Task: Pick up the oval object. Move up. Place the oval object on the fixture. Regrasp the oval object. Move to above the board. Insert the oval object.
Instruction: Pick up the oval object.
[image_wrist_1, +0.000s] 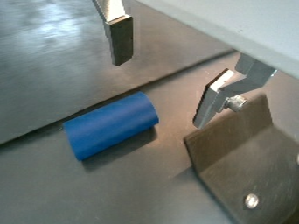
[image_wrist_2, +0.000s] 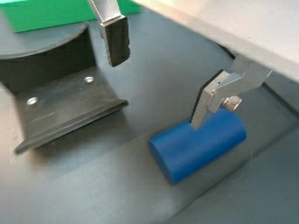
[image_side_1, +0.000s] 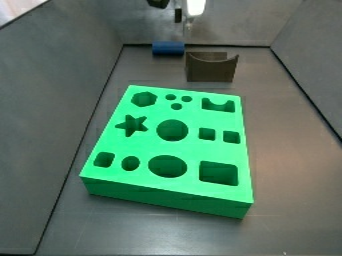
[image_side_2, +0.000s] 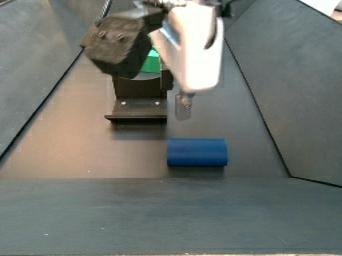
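Observation:
The oval object (image_wrist_1: 111, 125) is a small blue block lying on its side on the dark floor; it also shows in a wrist view (image_wrist_2: 198, 147) and in both side views (image_side_1: 167, 47) (image_side_2: 197, 153). The fixture (image_wrist_2: 59, 87) is a dark notched block beside it, seen in both side views (image_side_1: 210, 65) (image_side_2: 138, 108) and in a wrist view (image_wrist_1: 246, 162). The green board (image_side_1: 174, 150) lies in the middle of the floor. My gripper (image_wrist_1: 166, 70) is open and empty, hanging above the floor close to the oval object and apart from it (image_wrist_2: 163, 72) (image_side_2: 182, 108).
Sloped dark walls (image_side_1: 80, 110) bound the floor on both sides. A strip of the green board (image_wrist_2: 52, 13) shows behind the fixture. The arm's white body (image_side_2: 194, 45) hangs over the fixture and the oval object.

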